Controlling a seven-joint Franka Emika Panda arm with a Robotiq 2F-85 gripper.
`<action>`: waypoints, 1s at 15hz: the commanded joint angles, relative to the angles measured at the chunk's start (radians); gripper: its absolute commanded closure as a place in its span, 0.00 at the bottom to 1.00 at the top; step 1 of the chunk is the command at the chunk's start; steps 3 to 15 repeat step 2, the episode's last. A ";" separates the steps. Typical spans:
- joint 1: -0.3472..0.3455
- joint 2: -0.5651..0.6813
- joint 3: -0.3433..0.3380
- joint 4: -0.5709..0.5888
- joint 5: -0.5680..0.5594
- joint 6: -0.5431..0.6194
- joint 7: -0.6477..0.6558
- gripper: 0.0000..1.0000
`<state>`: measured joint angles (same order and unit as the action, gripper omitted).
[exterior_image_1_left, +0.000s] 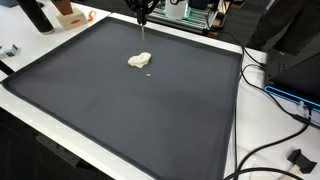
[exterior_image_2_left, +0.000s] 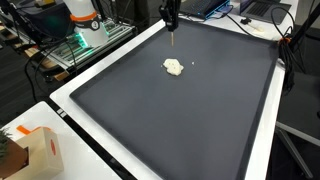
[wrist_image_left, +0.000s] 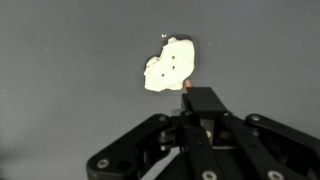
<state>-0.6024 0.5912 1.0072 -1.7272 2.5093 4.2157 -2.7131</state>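
One cream-coloured lump (exterior_image_1_left: 139, 60) lies on the dark mat (exterior_image_1_left: 100, 120), flat and ragged in outline, in the half nearer the arm. It sits well in from every edge of the mat. One white crumb (exterior_image_2_left: 192, 64) lies just beside the lump, not touching it.

Claw (exterior_image_1_left: 146, 17) hangs above the mat, near the edge where the arm comes in. Its jaws are pressed together on a thin stick (exterior_image_2_left: 174, 40), which points straight down.

In both exterior views the stick's lower end stops short of the lump, on the arm's side of it. In the wrist view the brownish tip (wrist_image_left: 190, 88) shows just beside the lump's edge. The tip hovers well above the mat. It looks clear of the lump itself.

The mat covers most of a white surface (exterior_image_1_left: 250, 75). Black cables (exterior_image_1_left: 275, 95) trail over that surface along one side of the mat. In an exterior view an orange-and-white carton (exterior_image_2_left: 38, 150) stands off the mat at a corner, well apart from the lump.
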 joint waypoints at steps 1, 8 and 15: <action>0.003 0.000 -0.003 0.001 0.000 -0.001 0.000 0.87; 0.003 0.000 -0.003 0.001 0.000 -0.001 0.000 0.87; 0.003 0.000 -0.003 0.001 0.000 -0.001 0.000 0.87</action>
